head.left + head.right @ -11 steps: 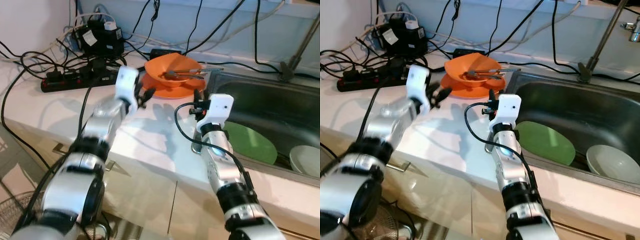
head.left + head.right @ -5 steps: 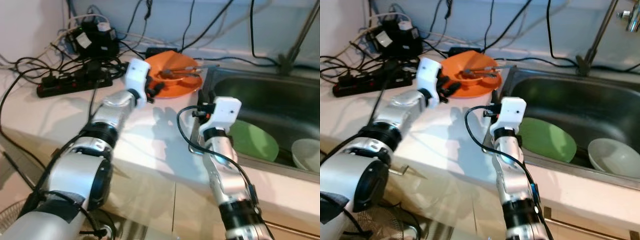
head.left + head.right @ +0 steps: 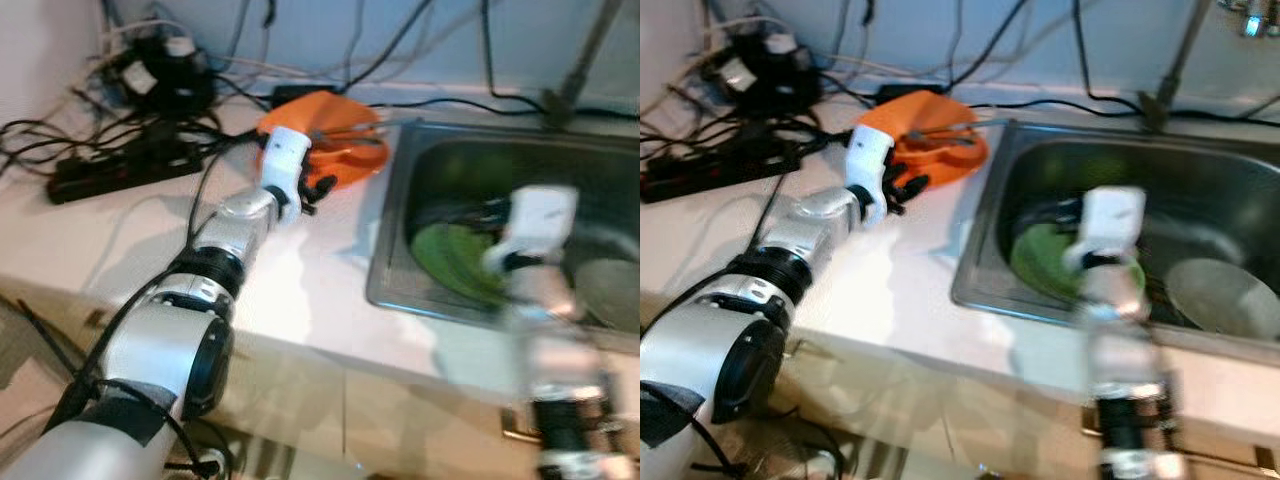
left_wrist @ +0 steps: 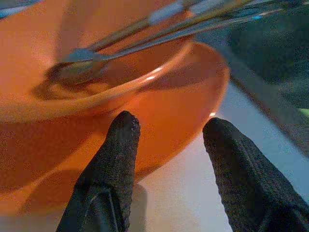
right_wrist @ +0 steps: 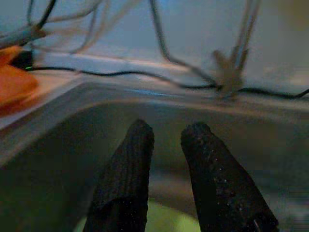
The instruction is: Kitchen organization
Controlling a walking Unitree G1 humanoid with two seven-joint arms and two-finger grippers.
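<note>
An orange bowl [image 3: 330, 125] with metal utensils [image 4: 145, 36] in it rests on an orange plate [image 3: 345, 165] on the white counter, beside the sink. My left gripper [image 4: 169, 130] is open just in front of the plate's rim, low over the counter, with nothing between its fingers [image 4: 118, 154]. My right arm [image 3: 540, 215] is blurred and reaches over the steel sink [image 3: 395, 230]. My right gripper [image 5: 166, 133] points into the basin, its fingers [image 5: 128, 169] a narrow gap apart and holding nothing. A green plate [image 3: 445, 260] and a white bowl [image 3: 1220, 295] lie in the sink.
A black power strip [image 3: 120, 165], adapters and tangled cables [image 3: 60, 130] crowd the counter's back left. More cables [image 3: 450, 100] run along the wall behind the sink. The faucet's stem [image 3: 1170, 70] rises at the sink's back. Cabinet fronts [image 3: 350, 420] are below the counter.
The view has shifted. My right arm swung right, from the counter edge to above the sink basin. My left gripper reached closer to the orange plate's rim.
</note>
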